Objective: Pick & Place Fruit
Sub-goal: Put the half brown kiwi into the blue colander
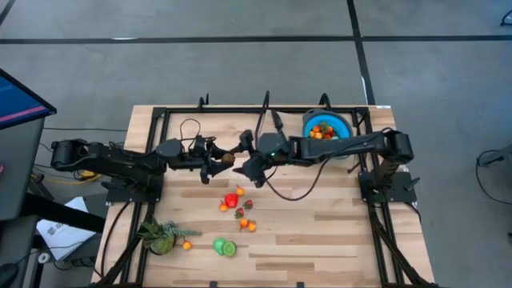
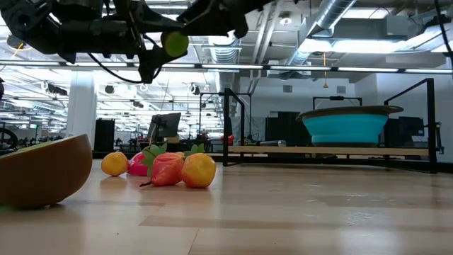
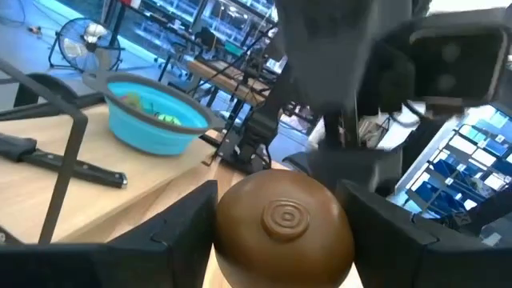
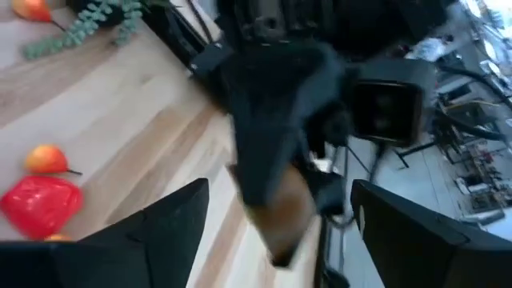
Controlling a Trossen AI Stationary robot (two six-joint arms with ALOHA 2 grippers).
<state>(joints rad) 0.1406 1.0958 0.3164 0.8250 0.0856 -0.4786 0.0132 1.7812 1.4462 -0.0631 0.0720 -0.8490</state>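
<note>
Fruit (image 1: 238,210) partly fills the blue bowl (image 1: 340,126) at the worktop's (image 1: 320,232) far right, more lies loose mid-worktop, and the left gripper (image 1: 218,162) holds a brown fruit (image 3: 284,226) aloft facing the right gripper's (image 1: 244,162) wide fingers.

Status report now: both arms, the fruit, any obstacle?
Left gripper mid-table, jaws holding brown fruit. Right gripper facing it, jaws open, close to that fruit. Blue bowl already holds fruit; loose fruits remain. No obstacle seen.
</note>
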